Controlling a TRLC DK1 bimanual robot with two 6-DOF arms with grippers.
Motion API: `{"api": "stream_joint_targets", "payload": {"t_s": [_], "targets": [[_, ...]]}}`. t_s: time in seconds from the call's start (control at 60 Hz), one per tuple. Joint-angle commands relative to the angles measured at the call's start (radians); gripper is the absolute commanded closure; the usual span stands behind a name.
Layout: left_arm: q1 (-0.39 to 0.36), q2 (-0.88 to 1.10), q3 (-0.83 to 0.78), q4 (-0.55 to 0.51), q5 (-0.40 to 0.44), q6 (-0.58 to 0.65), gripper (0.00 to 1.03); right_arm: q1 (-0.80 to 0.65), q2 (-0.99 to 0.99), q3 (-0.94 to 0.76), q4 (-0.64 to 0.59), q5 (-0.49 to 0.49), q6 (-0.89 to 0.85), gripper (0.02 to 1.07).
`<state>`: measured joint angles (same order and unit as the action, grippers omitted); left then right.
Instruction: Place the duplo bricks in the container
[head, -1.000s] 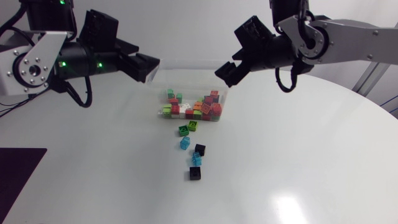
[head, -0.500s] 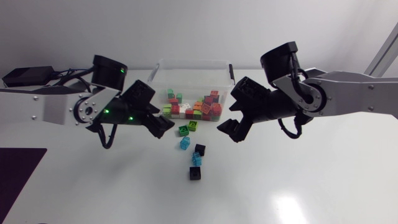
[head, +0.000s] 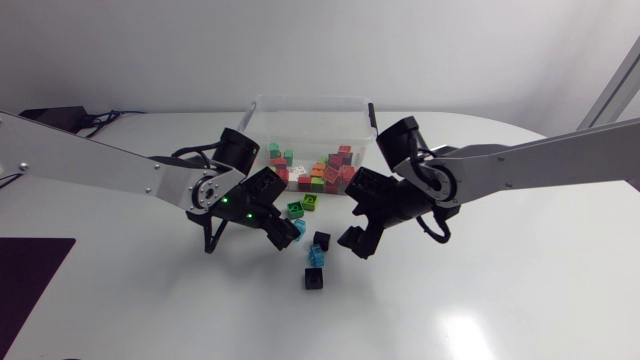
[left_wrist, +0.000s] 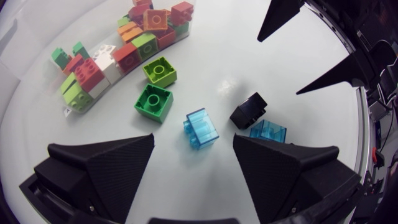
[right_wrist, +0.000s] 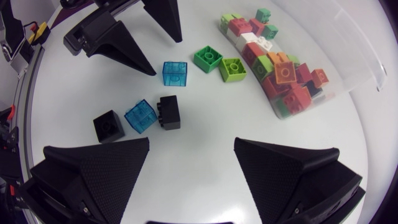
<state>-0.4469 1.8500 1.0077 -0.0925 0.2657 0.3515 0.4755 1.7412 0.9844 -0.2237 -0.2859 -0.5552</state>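
Note:
The clear container (head: 310, 101) at the back middle holds many coloured duplo bricks (head: 318, 172). In front of it lie loose bricks: a green one (head: 295, 210), a lime one (head: 310, 202), two clear blue ones (head: 297, 228) (head: 316, 256) and two black ones (head: 321, 240) (head: 315, 279). My left gripper (head: 284, 234) hangs low and open, with one clear blue brick (left_wrist: 201, 129) just ahead between its fingers, untouched. Facing it, my right gripper (head: 352, 230) is open beside the upper black brick (right_wrist: 168, 112), holding nothing.
The two grippers face each other across the loose bricks, a short gap apart. In the right wrist view the left fingers (right_wrist: 118, 43) stand beyond the blue brick (right_wrist: 175, 73). The container's rim (right_wrist: 360, 59) is close behind. White table lies open toward the front.
Both arms have come down from above the container's sides to low over the loose bricks, closing in from left and right. The bricks have not moved.

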Motion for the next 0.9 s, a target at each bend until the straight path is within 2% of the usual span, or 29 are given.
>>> {"api": "stream_joint_targets", "payload": {"t_s": [0.0,0.117,0.233,0.367,0.45,0.567,0.733,0.867,0.883], "targets": [[-0.021,0.048,0.042,-0.006,-0.011,-0.005,0.18,0.009,0.050,0.036,0.012,0.001,-0.023,0.10],[-0.041,0.086,0.069,-0.003,-0.019,-0.016,0.20,0.014,0.089,0.066,0.012,0.001,-0.023,0.10],[-0.046,0.120,0.091,-0.004,-0.019,-0.022,0.33,0.022,0.119,0.088,0.012,0.001,-0.025,0.10],[-0.036,0.150,0.114,-0.007,-0.019,-0.037,0.54,0.038,0.150,0.105,0.014,0.001,-0.023,0.10],[-0.027,0.164,0.117,-0.012,-0.019,-0.036,0.81,0.045,0.175,0.115,0.017,0.001,-0.023,0.10],[-0.019,0.172,0.115,-0.030,-0.019,-0.029,0.83,0.049,0.202,0.131,0.024,0.002,-0.025,0.10],[-0.007,0.152,0.083,-0.032,-0.019,0.001,0.84,0.058,0.245,0.158,0.026,0.008,-0.032,0.19],[0.005,0.101,0.055,-0.033,-0.013,0.014,0.84,0.060,0.265,0.184,0.024,0.007,-0.041,0.40],[0.008,0.098,0.054,-0.033,-0.013,0.014,0.84,0.061,0.268,0.188,0.024,0.007,-0.043,0.46]]}}
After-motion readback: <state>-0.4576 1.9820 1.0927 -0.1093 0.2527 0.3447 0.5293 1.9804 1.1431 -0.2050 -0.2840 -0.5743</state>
